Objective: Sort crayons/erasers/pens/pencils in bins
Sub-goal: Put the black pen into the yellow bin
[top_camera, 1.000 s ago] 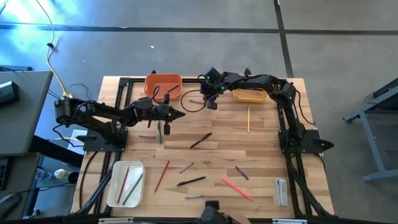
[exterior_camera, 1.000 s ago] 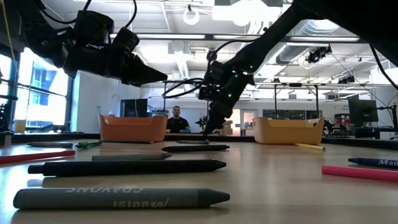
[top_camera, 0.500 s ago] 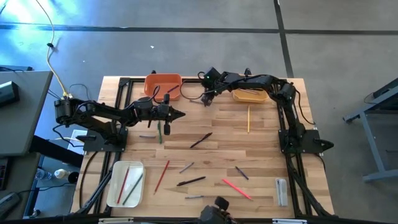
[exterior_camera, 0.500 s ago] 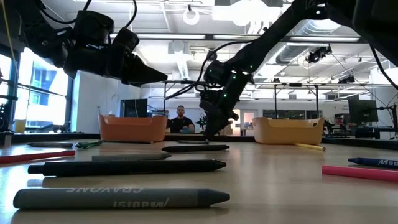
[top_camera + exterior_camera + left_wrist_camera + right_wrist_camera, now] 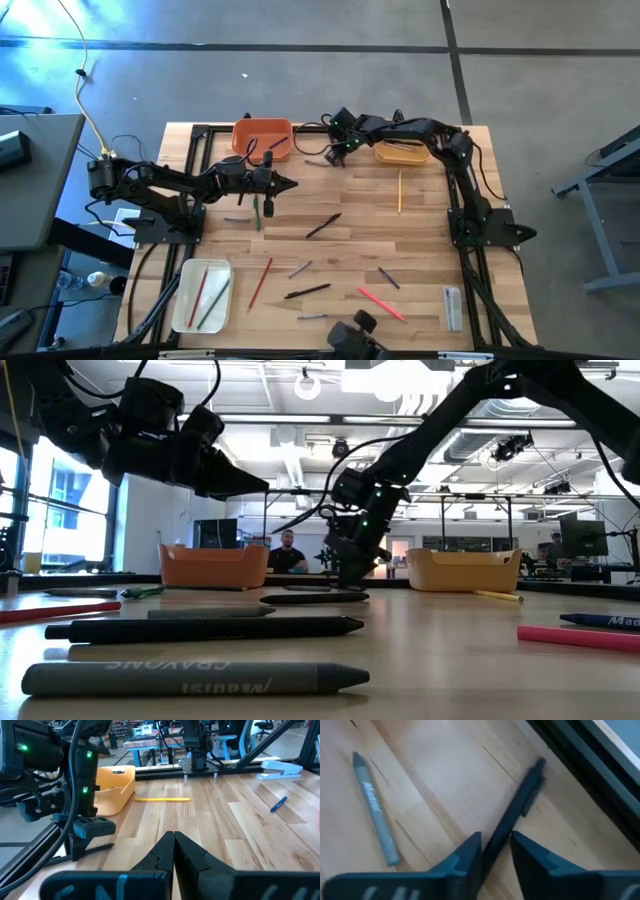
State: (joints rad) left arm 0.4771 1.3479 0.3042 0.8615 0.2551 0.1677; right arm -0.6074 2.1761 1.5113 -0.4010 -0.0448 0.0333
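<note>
My right gripper [image 5: 334, 155] is at the far middle of the table, between the orange bin [image 5: 263, 138] and the yellow-orange bin [image 5: 402, 152]. It is closing on a black pen [image 5: 516, 810]. A grey crayon [image 5: 375, 812] lies on the wood beside it. My left gripper [image 5: 287, 183] is shut and empty, held above the table left of centre, over a green pencil [image 5: 256, 209]. The white bin [image 5: 201, 295] at the near left holds a red and a green pencil. My right gripper has the black pen's shaft [image 5: 496, 842] between its two fingers [image 5: 467, 855], which lie along either side of it. The pen's clip end [image 5: 534, 780] sticks out ahead of the fingertips. Whether the pen rests on the wood or is just clear of it, I cannot tell.
Loose on the table are a yellow pencil [image 5: 399, 190], red pencils [image 5: 260, 282] [image 5: 381, 303], black pens [image 5: 322, 225] [image 5: 307, 291], crayons [image 5: 300, 268] [image 5: 388, 278] and a pale blue stapler. A person [image 5: 288, 550] sits beyond the far edge.
My right gripper has gone a little toward the table's far edge and has turned from pointing straight down to a slant. My left gripper has kept still.
</note>
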